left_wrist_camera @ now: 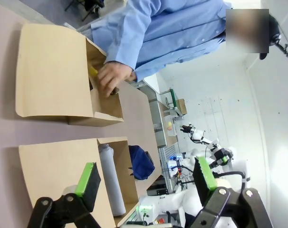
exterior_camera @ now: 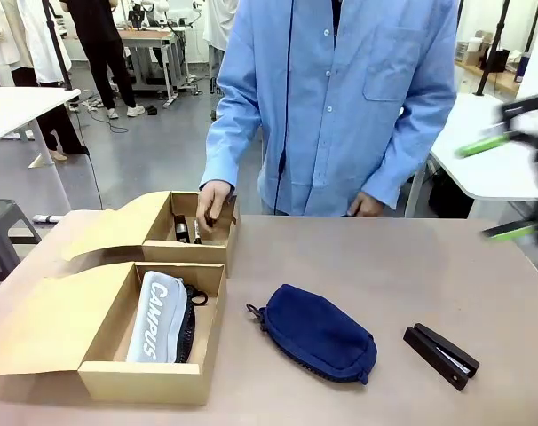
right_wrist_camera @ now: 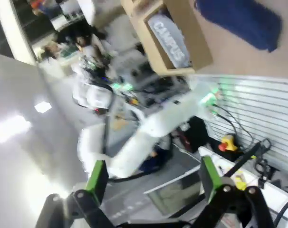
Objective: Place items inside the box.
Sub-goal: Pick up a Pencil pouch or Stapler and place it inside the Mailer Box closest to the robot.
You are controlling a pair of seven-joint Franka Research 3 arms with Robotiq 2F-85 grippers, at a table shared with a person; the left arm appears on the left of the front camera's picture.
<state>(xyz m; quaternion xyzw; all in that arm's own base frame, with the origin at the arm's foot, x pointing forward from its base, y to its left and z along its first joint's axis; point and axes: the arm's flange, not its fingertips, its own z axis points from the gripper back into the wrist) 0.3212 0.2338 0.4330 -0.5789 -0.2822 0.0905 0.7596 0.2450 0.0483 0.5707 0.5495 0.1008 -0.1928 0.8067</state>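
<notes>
CAMPUS case (exterior_camera: 158,318) boxed; person's hand (exterior_camera: 213,201) loading far box (exterior_camera: 185,251). Not yet boxed: navy pouch (exterior_camera: 318,333), stapler (exterior_camera: 440,355), on surface (exterior_camera: 384,266). Jaws wide, empty: left gripper (left_wrist_camera: 146,179), right gripper (exterior_camera: 478,191).

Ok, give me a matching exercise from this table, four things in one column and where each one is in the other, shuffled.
1. grey "CAMPUS" zip pencil case
2. navy fabric pouch
3. black stapler
4. person's hand

A. on the bare table, towards its right side
B. in the far cardboard box
C. in the near cardboard box
D. on the table, mid-way across

Pairs: 1-C, 2-D, 3-A, 4-B
</notes>
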